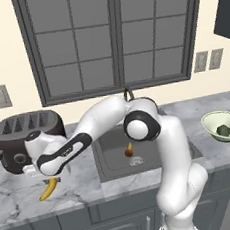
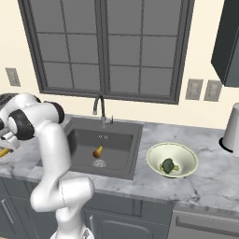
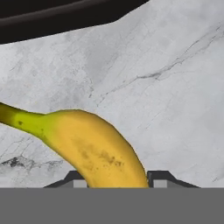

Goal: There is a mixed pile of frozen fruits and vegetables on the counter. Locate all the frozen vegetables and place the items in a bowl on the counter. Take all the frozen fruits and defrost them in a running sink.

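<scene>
A yellow banana (image 1: pixel 48 190) (image 2: pixel 3 152) (image 3: pixel 96 148) lies on the marble counter (image 1: pixel 15 198) (image 3: pixel 175 87) left of the sink (image 1: pixel 111 157) (image 2: pixel 116 144), just in front of the toaster. My gripper (image 1: pixel 49 180) (image 3: pixel 117 180) reaches down onto it, with a finger tip pressed against each side of the banana. A small brown pear-shaped fruit (image 1: pixel 129 150) (image 2: pixel 97 151) rests in the sink near the drain. To the right of the sink, the pale green bowl (image 1: pixel 208 122) (image 2: pixel 154 156) holds a broccoli floret (image 1: pixel 224 130) (image 2: pixel 168 165).
A dark toaster (image 1: pixel 29 138) (image 3: pixel 65 17) stands close behind the banana. The arched faucet (image 2: pixel 99 109) rises at the back of the sink. A white appliance (image 2: pixel 232 128) sits at the counter's far right. A window fills the wall behind.
</scene>
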Controlling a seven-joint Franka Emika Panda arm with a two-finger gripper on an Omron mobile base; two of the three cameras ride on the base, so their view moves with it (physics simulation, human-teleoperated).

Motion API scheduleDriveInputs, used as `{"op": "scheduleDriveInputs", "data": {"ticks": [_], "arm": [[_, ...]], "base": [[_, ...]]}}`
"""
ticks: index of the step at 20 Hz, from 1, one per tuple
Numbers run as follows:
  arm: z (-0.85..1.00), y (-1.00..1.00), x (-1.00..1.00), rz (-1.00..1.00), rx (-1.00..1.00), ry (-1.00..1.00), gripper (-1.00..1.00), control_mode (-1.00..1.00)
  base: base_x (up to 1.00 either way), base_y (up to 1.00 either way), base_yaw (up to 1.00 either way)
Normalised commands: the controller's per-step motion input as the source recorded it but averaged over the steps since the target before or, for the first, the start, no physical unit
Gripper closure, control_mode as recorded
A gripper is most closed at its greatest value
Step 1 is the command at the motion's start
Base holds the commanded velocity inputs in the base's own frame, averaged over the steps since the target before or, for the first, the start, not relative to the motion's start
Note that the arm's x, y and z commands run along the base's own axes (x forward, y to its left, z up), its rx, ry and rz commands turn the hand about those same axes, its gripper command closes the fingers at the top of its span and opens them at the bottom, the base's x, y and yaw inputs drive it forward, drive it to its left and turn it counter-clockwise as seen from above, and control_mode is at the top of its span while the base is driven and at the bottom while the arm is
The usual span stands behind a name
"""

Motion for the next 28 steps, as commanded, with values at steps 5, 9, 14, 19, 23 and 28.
{"op": "scheduleDriveInputs", "data": {"ticks": [5,9,14,19,23,28], "arm": [[0.35,-0.94,-0.71,-0.09,0.02,0.00,1.00,-1.00],[0.51,-1.00,-0.78,-0.09,0.09,0.00,1.00,-1.00],[0.61,-1.00,-0.48,-0.09,0.09,0.00,1.00,-1.00],[0.45,-0.94,0.00,-0.01,0.00,0.00,1.00,-1.00],[0.32,-1.00,0.27,0.00,-0.01,0.00,1.00,-1.00],[0.35,-1.00,0.40,0.00,-0.07,0.03,1.00,-1.00]], "base": [[0.00,0.00,0.00],[0.00,0.00,0.00],[0.00,0.00,0.00],[0.00,0.00,0.00],[0.00,0.00,0.00],[0.00,0.00,0.00]]}}
